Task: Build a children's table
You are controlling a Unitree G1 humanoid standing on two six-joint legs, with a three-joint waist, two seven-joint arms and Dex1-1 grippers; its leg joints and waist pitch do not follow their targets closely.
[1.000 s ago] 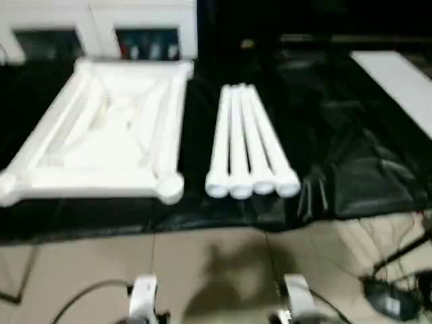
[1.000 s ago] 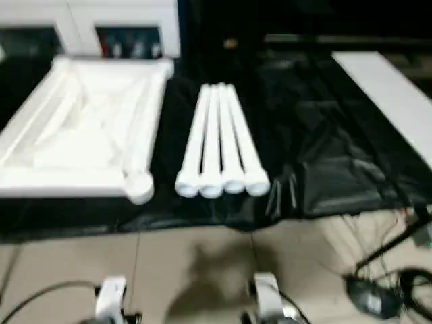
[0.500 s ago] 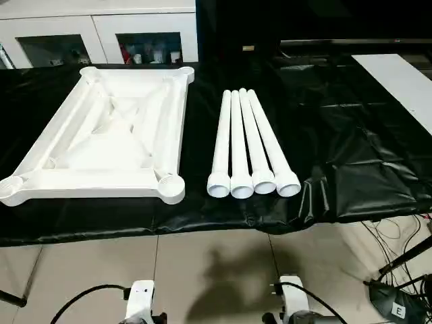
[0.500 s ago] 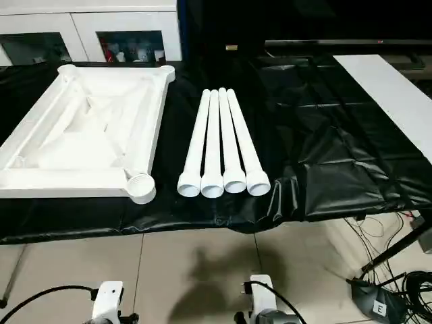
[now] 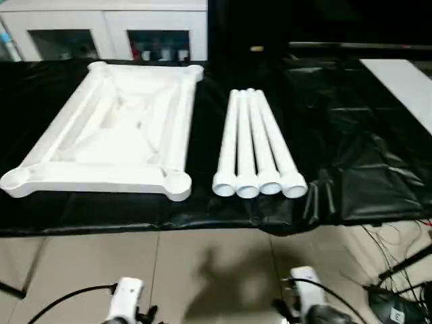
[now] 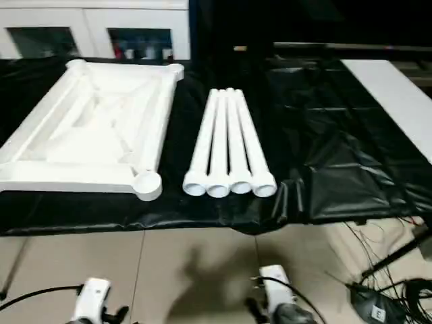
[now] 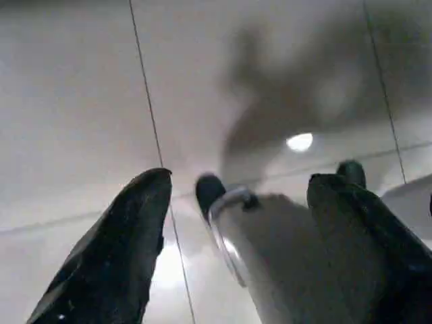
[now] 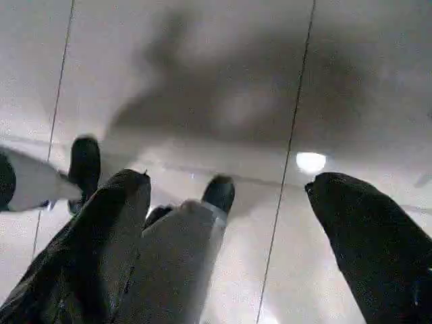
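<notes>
Children's table parts lie on a table draped in glossy, wrinkled black plastic sheet [image 5: 351, 155]. The top [image 5: 111, 131] is a white moulded plastic rectangle lying underside up, toward the robot's left. It has a raised rim around its edge, diagonal ribs crossing the recessed middle, and a round socket swelling out at each corner; the nearest socket [image 5: 177, 183] is a short open cylinder close to the table's front edge. Just beside the top, apart from it, the four legs [image 5: 255, 145] lie side by side, touching one another. They are smooth white tubes that taper away from the robot, their wide, round open ends lined up near the front edge. A flat white panel [image 6: 395, 101] lies at the far right on the sheet.

Below the table edge is a pale tiled floor [image 5: 202, 270] with thin dark grout lines, and black cables at the right. The left hand [image 7: 236, 250] hangs over these tiles with its two black, blunt-tipped fingers [image 7: 115, 256] spread wide, grasping nothing. The right hand [image 8: 226, 256] is likewise released and empty, its fingers [image 8: 368, 250] well apart.
</notes>
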